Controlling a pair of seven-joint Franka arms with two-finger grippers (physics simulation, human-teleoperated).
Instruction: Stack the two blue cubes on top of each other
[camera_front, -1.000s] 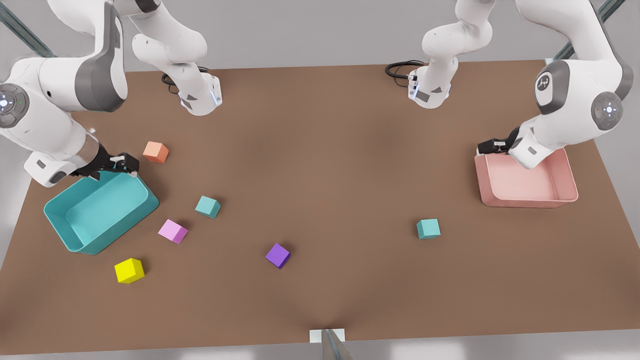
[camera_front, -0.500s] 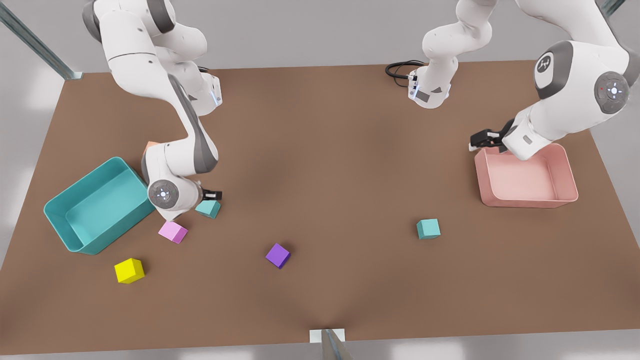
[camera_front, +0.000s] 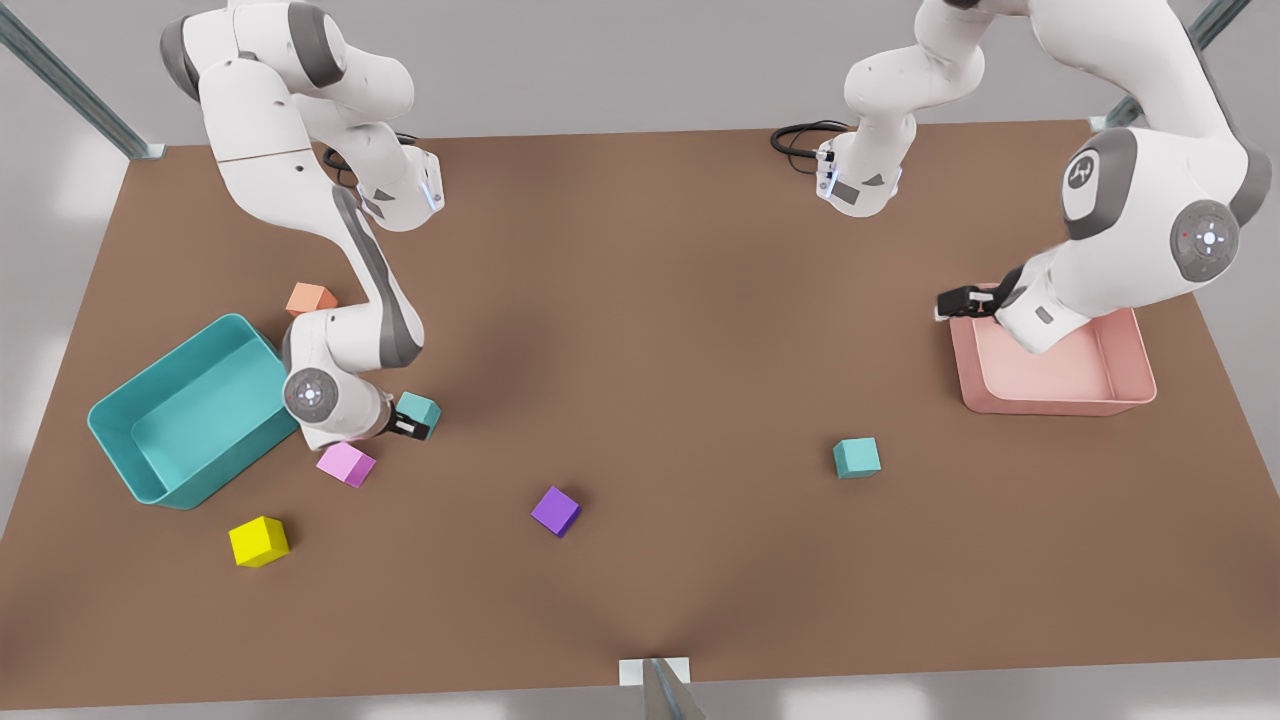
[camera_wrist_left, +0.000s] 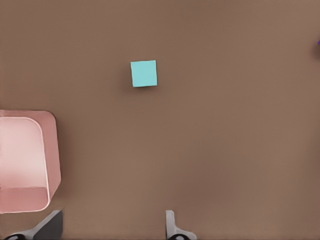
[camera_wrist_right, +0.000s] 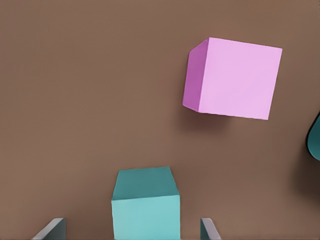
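Descending over the past second from above the large teal plastic bin (camera_front: 160, 365), the right gripper (camera_front: 408, 428) now stands low at the first small matte teal-blue cube (camera_front: 420, 408). The right wrist view shows its fingers (camera_wrist_right: 51, 228) spread, one on each side of this cube with a gap on both sides; nothing is clamped. Judgement: the approach is complete, and closing for the pick comes next.

- A pale pink cube (camera_front: 346, 464) lies just beside the gripper, at 7 o'clock from the target. It is the nearest obstruction and could be knocked.
- The teal bin lies at 9 o'clock and an orange cube (camera_front: 310, 298) at 11 o'clock.
- A purple cube (camera_front: 555, 511) and a yellow cube (camera_front: 258, 541) lie clear of the work.
- The second teal-blue cube (camera_front: 857, 457) rests well apart at 3 o'clock on the brown table (camera_front: 650, 300), with open surface between.
- The left gripper (camera_front: 950, 303) waits, fingers released, at the pink bin (camera_front: 1060, 405).
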